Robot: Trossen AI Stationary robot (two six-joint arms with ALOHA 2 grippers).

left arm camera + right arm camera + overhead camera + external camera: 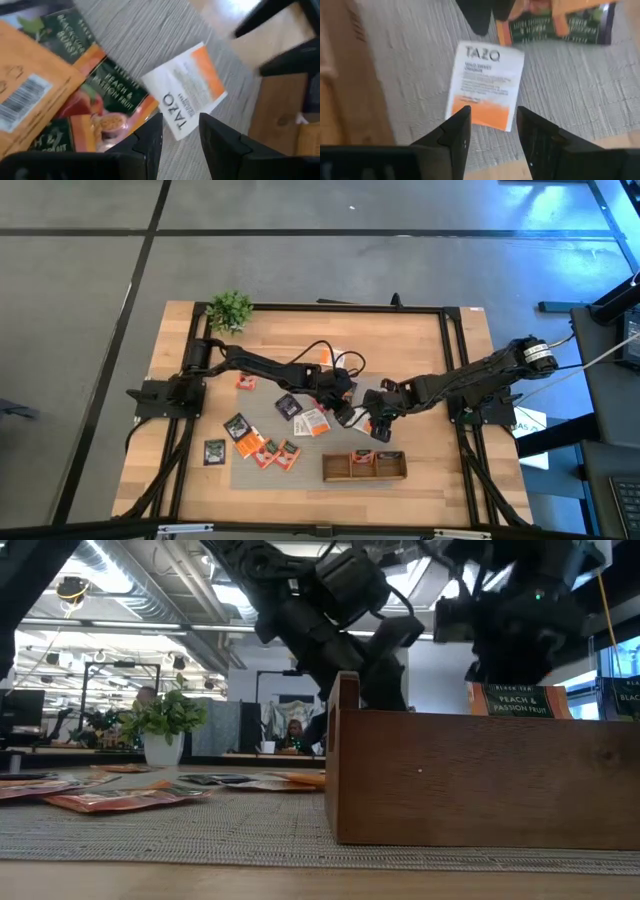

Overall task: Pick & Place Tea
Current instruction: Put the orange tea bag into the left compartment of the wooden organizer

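Hanging over the middle of the grey mat [262, 472], both grippers meet above one white and orange sachet [486, 85]. The right gripper [491, 131] has its two dark fingers apart, and the sachet lies flat on the mat just in front of them, not held. The left gripper [180, 137] also has its fingers apart with nothing between them; the same white sachet [186, 90] lies just beyond its fingertips. Beside it, on the left, several orange and dark sachets [107, 107] overlap each other. In the high view more sachets [262, 448] are spread on the left part of the mat, and one orange sachet [245, 382] lies alone on the wooden table [420, 350]. The long wooden tray [364, 466] stands at the near right edge of the mat, with some sachets already standing in its compartments. A small green plant [230, 309] is at the far left corner.
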